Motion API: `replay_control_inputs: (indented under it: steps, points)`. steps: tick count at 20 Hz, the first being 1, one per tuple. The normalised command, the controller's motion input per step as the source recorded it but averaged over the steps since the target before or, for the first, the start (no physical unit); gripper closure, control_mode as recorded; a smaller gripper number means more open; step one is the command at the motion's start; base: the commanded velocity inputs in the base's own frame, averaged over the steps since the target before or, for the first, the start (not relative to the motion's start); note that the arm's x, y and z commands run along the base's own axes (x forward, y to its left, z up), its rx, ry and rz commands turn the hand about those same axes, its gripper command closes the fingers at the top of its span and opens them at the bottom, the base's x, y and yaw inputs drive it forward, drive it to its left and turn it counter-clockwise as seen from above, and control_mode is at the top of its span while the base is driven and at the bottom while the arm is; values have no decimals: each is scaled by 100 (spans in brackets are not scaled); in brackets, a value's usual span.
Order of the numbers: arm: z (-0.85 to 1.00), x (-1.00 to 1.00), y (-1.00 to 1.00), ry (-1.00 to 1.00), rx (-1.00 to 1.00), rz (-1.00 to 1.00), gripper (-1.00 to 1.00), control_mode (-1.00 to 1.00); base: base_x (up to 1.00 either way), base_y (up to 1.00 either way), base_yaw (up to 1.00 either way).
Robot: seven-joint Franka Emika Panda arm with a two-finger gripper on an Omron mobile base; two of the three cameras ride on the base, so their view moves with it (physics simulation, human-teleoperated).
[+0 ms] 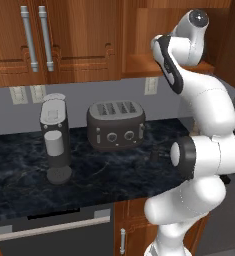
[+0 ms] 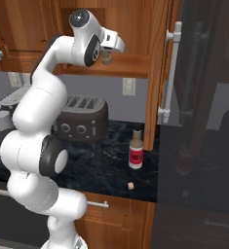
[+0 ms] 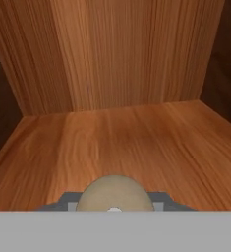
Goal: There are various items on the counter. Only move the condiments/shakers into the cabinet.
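My gripper (image 2: 107, 56) is raised into the doorless niche of the wooden cabinet (image 2: 133, 67), just above its shelf. It is shut on the small tan wooden shaker (image 3: 114, 191), whose rounded top sits between the dark fingertips (image 3: 68, 203) in the hand view, over the niche's wooden floor (image 3: 122, 138). The taller clear bottle with red label and dark cap (image 2: 136, 150) stands upright on the black counter (image 2: 111, 175), to the right of the toaster. A small black shaker (image 2: 97, 153) is faintly visible in front of the toaster, hard to make out against the dark stone.
A dark four-slot toaster (image 1: 115, 124) sits mid-counter, and a tall grey-black coffee machine (image 1: 55, 137) stands to its left. Closed wooden doors with silver handles (image 1: 36, 37) hang upper left. A dark tall unit with a long handle (image 2: 170, 73) borders the counter's right end.
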Motion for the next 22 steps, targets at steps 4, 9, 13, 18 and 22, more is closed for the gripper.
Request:
replay_control_inputs:
  steps: [4,9,13,18,22]
  points:
    - [-22,43,0,0,0,0,100,-100,0,0,0]
    - [-49,33,0,0,0,0,100,-100,0,0,0]
    - [-32,36,0,0,0,0,100,-100,0,0,0]
    - [-18,37,0,0,0,0,100,-100,0,0,0]
    - [-11,28,0,0,0,0,100,-100,0,0,0]
